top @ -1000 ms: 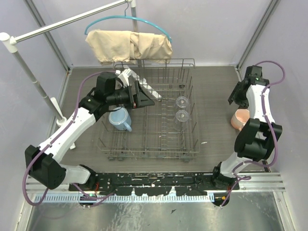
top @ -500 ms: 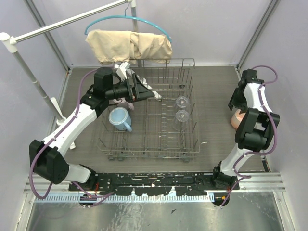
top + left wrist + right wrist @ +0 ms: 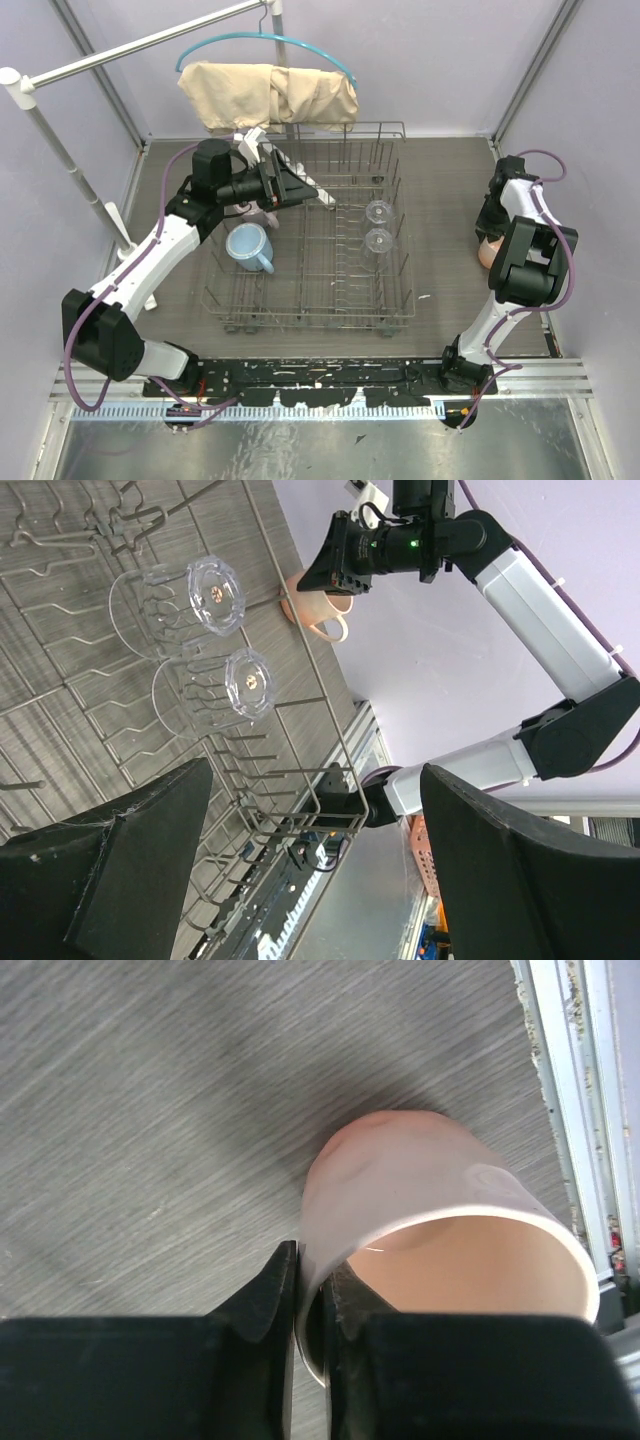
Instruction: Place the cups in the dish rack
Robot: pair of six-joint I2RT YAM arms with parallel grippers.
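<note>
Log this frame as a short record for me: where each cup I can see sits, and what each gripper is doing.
rack: dish rack, middle of the table
in rack, left side: light blue mug
in rack, right side: far tumbler, near tumbler
outside rack: peach mug, on the table to the rack's right
right gripper: shut on the peach mug's wall, one finger inside, one outside
left gripper: open, empty, above the rack's rear left part
</note>
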